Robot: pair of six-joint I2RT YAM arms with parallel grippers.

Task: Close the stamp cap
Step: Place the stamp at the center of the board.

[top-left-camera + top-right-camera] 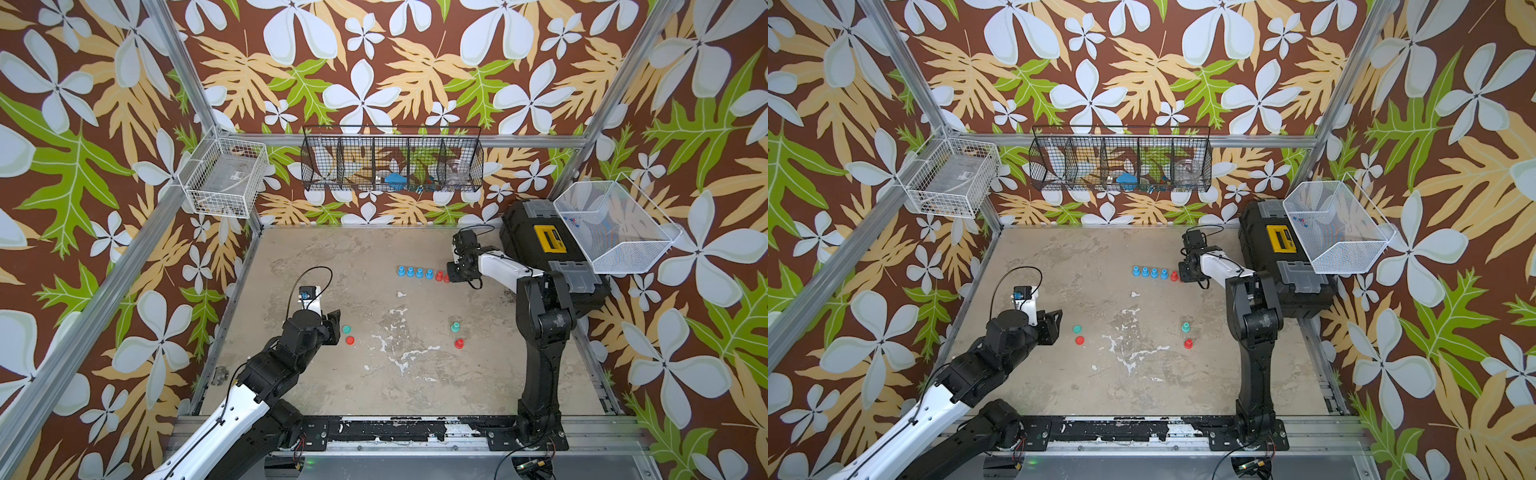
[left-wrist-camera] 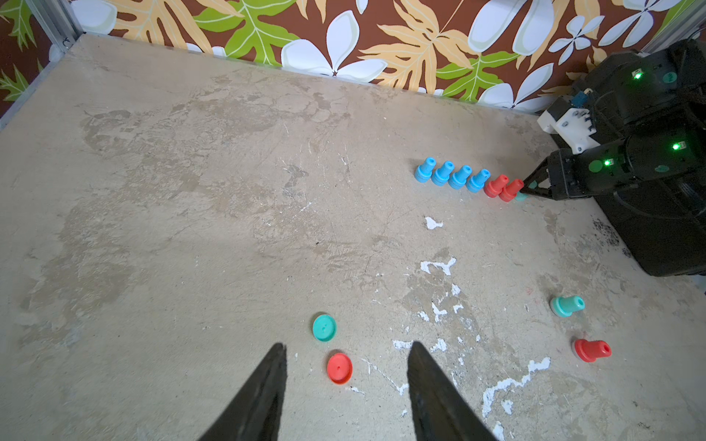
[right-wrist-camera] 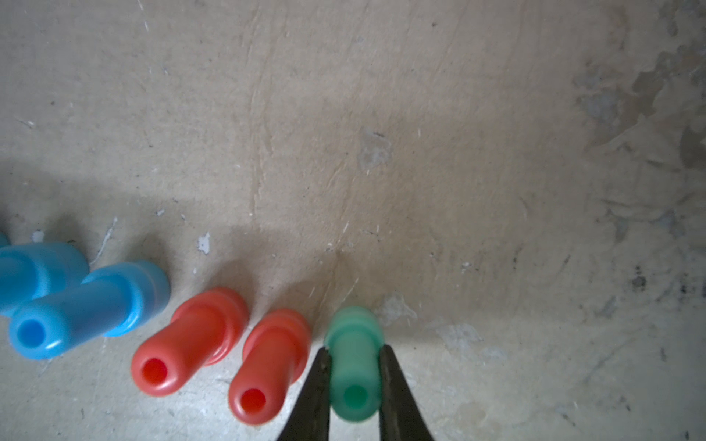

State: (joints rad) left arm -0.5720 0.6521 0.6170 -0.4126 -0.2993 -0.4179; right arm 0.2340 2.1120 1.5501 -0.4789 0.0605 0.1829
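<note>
Two stamps look left to close, and seven look done. The table point(image 1: 332, 257) carries everything, with a black toolbox point(image 1: 536, 245) at its far right corner.

The right fingers point(image 3: 313, 401) are clenched on the stem of the held green stamp point(image 3: 353, 374), which stands on the table at the toolbox end of a row. The left fingers point(image 2: 259, 393) are spread and grip nothing; they hover high over the near left of the table.

That row runs across the far middle of the table: four blue stamps point(image 1: 414, 272), then two red stamps point(image 1: 441, 276), then the held green one just beside the last red. All seem to have their caps on, judging by the thick bases in the right wrist view.

Well apart from the row, toward the near right, a loose green stamp point(image 1: 456, 326) and a loose red stamp point(image 1: 459, 343) stand close together; the pale base on the green one suggests it is uncapped.

Smallest are the lids themselves: a green cap point(image 1: 346, 329) and a red cap point(image 1: 350, 340) lie flat just ahead of the left fingers, far from their stamps. Each must be brought to its matching stamp and pressed on.
</note>
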